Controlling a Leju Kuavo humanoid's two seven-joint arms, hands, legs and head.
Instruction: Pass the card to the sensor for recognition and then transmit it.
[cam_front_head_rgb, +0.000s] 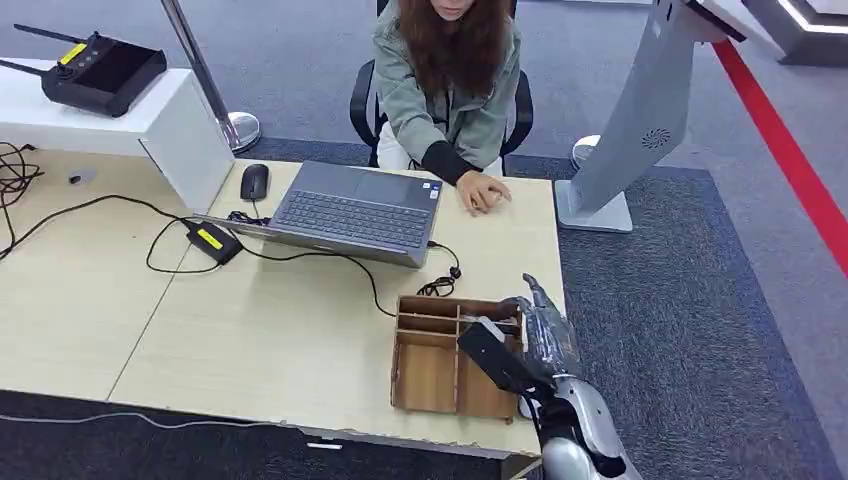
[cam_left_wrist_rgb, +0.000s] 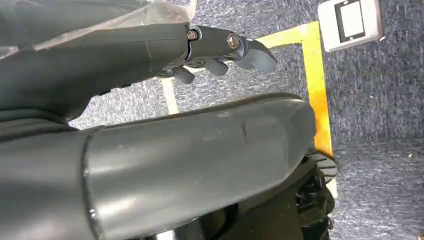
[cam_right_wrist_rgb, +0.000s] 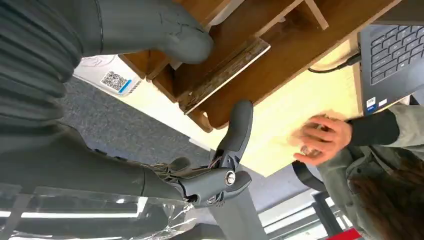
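My right hand (cam_front_head_rgb: 537, 322) hovers over the right side of a wooden compartment tray (cam_front_head_rgb: 428, 372) near the table's front right corner. In the right wrist view its thumb (cam_right_wrist_rgb: 175, 35) and fingers (cam_right_wrist_rgb: 237, 130) are spread apart above the tray (cam_right_wrist_rgb: 260, 60), with nothing between them. A white sensor with a QR code (cam_right_wrist_rgb: 107, 77) lies just beside the tray's corner, partly hidden by the thumb side of the hand; a white sliver of the sensor (cam_front_head_rgb: 525, 406) peeks out under the wrist. My left hand (cam_left_wrist_rgb: 220, 52) hangs over the carpet, holding nothing.
A person sits across the table with one hand (cam_front_head_rgb: 483, 192) resting on it beside an open laptop (cam_front_head_rgb: 355, 212). Cables, a power brick (cam_front_head_rgb: 213, 240) and a mouse (cam_front_head_rgb: 254, 181) lie nearby. A grey kiosk stand (cam_front_head_rgb: 640, 120) rises to the right of the table.
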